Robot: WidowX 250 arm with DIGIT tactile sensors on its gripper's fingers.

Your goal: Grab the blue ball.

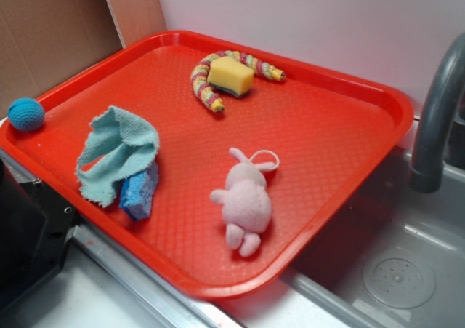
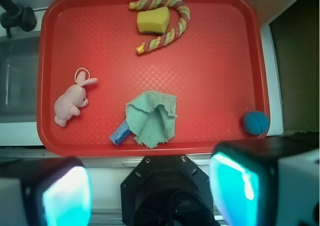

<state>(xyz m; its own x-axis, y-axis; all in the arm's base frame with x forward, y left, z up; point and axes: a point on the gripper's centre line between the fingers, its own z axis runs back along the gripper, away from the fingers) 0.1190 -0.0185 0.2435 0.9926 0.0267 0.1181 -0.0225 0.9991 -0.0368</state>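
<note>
Blue ball (image 1: 26, 114) perched on red tray's (image 1: 341, 77) rim at a corner, open from above and from tray side. Cardboard wall (image 1: 51, 22) close behind it. Nearest clutter: teal cloth (image 1: 116, 152) over blue sponge (image 1: 139, 190), apart from ball. Pink plush (image 1: 245, 203), yellow sponge (image 1: 231, 76), rope toy (image 1: 203, 84) well clear. Faucet (image 1: 436, 117) far side.

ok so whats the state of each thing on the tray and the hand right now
blue ball: sits on the tray's rim at a corner, untouched
teal cloth: crumpled, draped over the blue sponge
blue sponge: mostly covered, one end showing
yellow sponge: lies inside the rope toy's curve
rope toy: bent into an arch
pink bunny: lying flat
hand: open, empty
</note>
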